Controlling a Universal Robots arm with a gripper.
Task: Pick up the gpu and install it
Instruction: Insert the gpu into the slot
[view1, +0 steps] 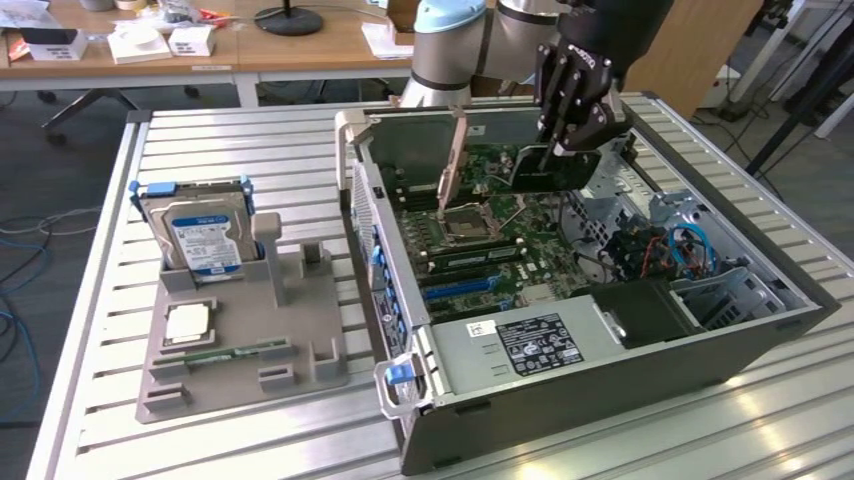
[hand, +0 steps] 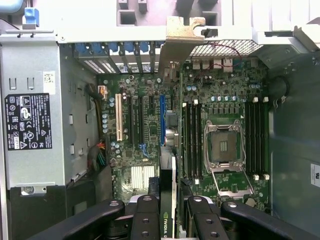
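Note:
My gripper (view1: 569, 146) is shut on the gpu (view1: 549, 168), a thin black-faced card held upright on edge inside the open computer case (view1: 787, 318). The card's pale metal bracket (view1: 457, 160) points toward the case's rear wall. In the wrist view the gpu (hand: 168, 165) appears edge-on between my dark fingers (hand: 146, 216), and its bracket (hand: 183, 36) reaches the rear slot openings. The card hangs over the motherboard (hand: 145, 120), close beside the blue expansion slot (hand: 161, 120). Whether its edge touches a slot is hidden.
A grey holder (view1: 300, 335) on the slatted table at the exterior view's left carries a silver hard drive (view1: 203, 238), a processor chip (view1: 187, 320) and a green memory stick (view1: 220, 352). In the case are the power supply (view1: 527, 342), the processor socket (hand: 225, 150) and memory slots (hand: 192, 140).

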